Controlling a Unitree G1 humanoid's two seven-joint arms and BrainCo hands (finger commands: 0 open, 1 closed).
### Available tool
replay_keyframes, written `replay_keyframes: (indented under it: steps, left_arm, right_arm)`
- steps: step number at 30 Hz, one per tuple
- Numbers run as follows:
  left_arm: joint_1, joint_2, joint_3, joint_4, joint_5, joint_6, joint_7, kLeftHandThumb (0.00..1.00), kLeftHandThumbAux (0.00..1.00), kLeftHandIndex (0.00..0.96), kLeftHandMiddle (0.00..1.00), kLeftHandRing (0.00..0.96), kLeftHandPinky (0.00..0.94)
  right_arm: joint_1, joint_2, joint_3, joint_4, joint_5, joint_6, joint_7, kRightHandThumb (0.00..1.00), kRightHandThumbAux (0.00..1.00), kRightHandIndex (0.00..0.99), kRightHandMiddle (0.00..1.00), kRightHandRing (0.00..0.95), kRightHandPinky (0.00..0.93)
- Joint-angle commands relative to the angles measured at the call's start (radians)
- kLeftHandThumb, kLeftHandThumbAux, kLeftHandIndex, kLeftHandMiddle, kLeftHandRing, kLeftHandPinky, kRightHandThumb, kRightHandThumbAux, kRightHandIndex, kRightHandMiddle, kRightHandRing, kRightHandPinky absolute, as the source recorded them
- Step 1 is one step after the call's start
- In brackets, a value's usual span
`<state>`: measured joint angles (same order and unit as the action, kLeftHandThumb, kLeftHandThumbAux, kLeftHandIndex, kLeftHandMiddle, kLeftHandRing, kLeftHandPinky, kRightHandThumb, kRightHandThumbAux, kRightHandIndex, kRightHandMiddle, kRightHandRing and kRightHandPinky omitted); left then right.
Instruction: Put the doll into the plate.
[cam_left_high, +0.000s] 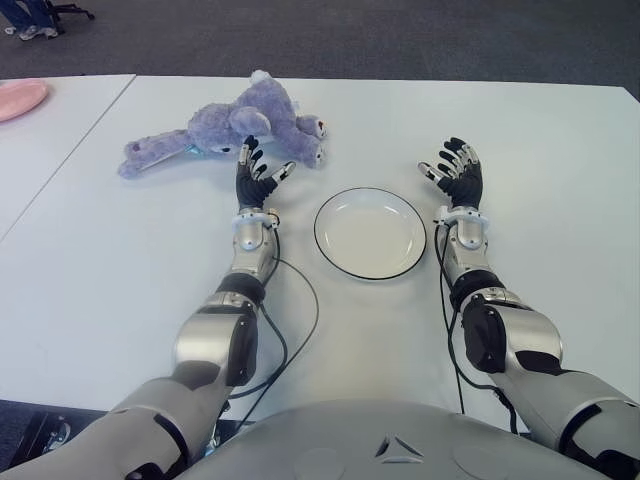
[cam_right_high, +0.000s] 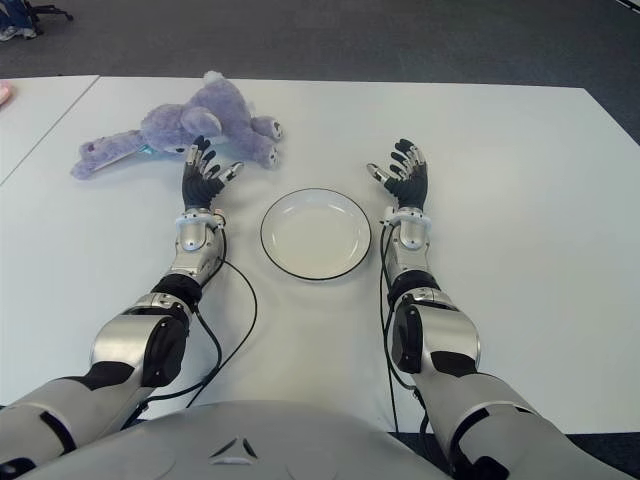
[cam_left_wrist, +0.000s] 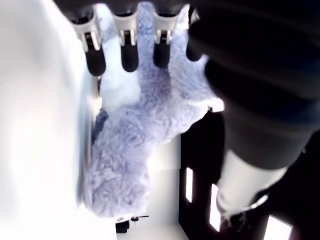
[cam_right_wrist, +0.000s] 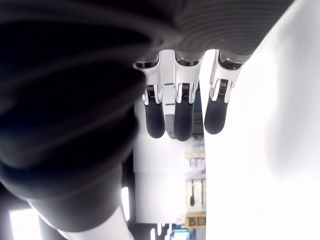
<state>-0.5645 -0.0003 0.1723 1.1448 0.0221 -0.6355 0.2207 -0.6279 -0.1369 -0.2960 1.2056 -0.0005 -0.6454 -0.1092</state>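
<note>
From the head camera, a fluffy lilac doll (cam_left_high: 232, 127) sprawls on the white worktop (cam_left_high: 120, 260) beyond the empty plate (cam_left_high: 370, 232), the left robot hand (cam_left_high: 258, 172) spread just before it, holding nothing. The left wrist view fills with its shaggy pile past straight fingers (cam_left_wrist: 129, 54). The right wrist view shows the right robot hand (cam_right_high: 402, 173), beside the plate, likewise open-fingered.

It looked like an office or lab room. White tables (cam_left_high: 120, 300) stood pushed edge to edge on dark grey carpet (cam_left_high: 400, 40). A chair base (cam_left_high: 70, 12) and a person's shoes (cam_left_high: 35, 30) showed at the far left corner.
</note>
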Motion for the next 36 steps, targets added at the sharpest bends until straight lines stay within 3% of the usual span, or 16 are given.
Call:
replay_keyframes:
  steps: [1, 10, 18, 26, 36]
  left_arm:
    - [0.296, -0.023, -0.024, 0.163, 0.039, 0.050, 0.029, 0.026, 0.857, 0.074, 0.095, 0.104, 0.157]
    - [0.302, -0.023, -0.027, 0.161, 0.046, 0.034, 0.047, 0.015, 0.845, 0.070, 0.087, 0.099, 0.145]
    - [0.314, -0.035, -0.012, 0.159, 0.038, 0.029, 0.127, 0.000, 0.833, 0.064, 0.075, 0.088, 0.132]
    - [0.318, -0.054, 0.003, 0.155, 0.036, 0.013, 0.282, 0.000, 0.834, 0.046, 0.056, 0.071, 0.101]
    - [0.275, -0.042, -0.025, 0.126, 0.091, -0.076, 0.506, 0.019, 0.832, 0.004, 0.030, 0.045, 0.072]
  right_arm:
    - [0.274, 0.080, -0.031, 0.131, 0.034, 0.064, -0.001, 0.175, 0.940, 0.191, 0.211, 0.208, 0.239]
    - [0.276, 0.080, -0.029, 0.130, 0.032, 0.059, -0.001, 0.189, 0.946, 0.186, 0.211, 0.203, 0.230]
    - [0.277, 0.080, -0.031, 0.129, 0.036, 0.058, 0.006, 0.180, 0.947, 0.184, 0.207, 0.202, 0.237]
    - [0.276, 0.081, -0.031, 0.129, 0.036, 0.057, 0.006, 0.181, 0.944, 0.190, 0.208, 0.205, 0.237]
    - [0.273, 0.081, -0.034, 0.130, 0.038, 0.062, 0.010, 0.190, 0.947, 0.192, 0.207, 0.202, 0.232]
